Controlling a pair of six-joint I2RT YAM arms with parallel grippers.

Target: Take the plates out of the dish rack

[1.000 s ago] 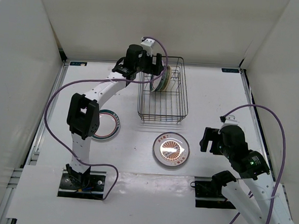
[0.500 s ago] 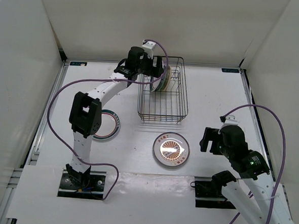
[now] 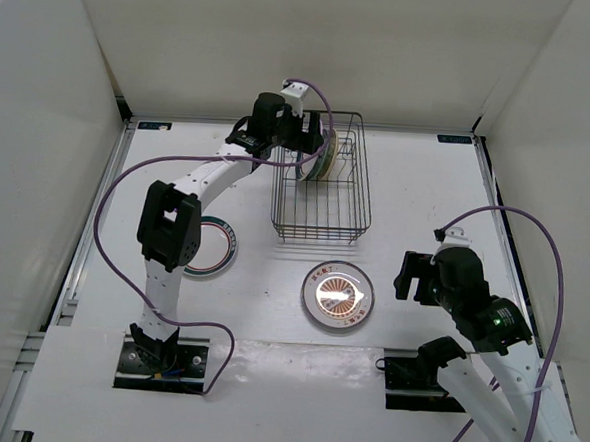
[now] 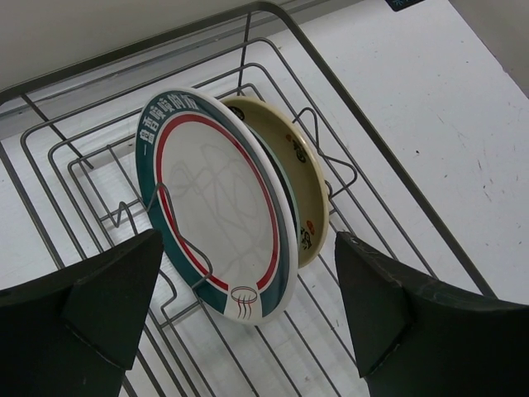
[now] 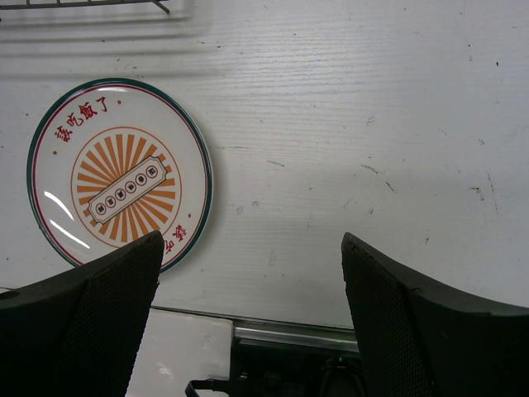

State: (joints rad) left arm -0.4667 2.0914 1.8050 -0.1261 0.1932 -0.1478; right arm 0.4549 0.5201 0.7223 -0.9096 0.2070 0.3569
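In the overhead view, lower left of centre, a green-rimmed plate (image 3: 216,248) lies flat on the worktop (image 3: 427,189), partly hidden by the left arm's elbow. Further right and higher, the left arm reaches to the upper left corner of the dish rack (image 3: 326,208), where the left hand (image 3: 312,140) hangs over the three plates left in it.

The wrist view shows them standing on edge between the prongs. The front plate (image 4: 219,207) is white with a teal rim and a red ring. The rear plate (image 4: 307,186) is cream inside and sits behind a green-rimmed middle plate (whether the two touch I cannot tell). The hand is released, its fingers spread wide to either side of the three, touching none.

Below the rack, the sunburst plate (image 3: 339,292) lies flat on the worktop. To its right the right hand (image 5: 252,240) hovers, released and empty.

So the unloading looks about half done, and the step in hand is the approach to the next plate. The next move likely calls for lowering onto the front plate's rim alone, keeping clear of its neighbour. The hand then has to clench and lift straight up, so the prongs do not snag the plate.
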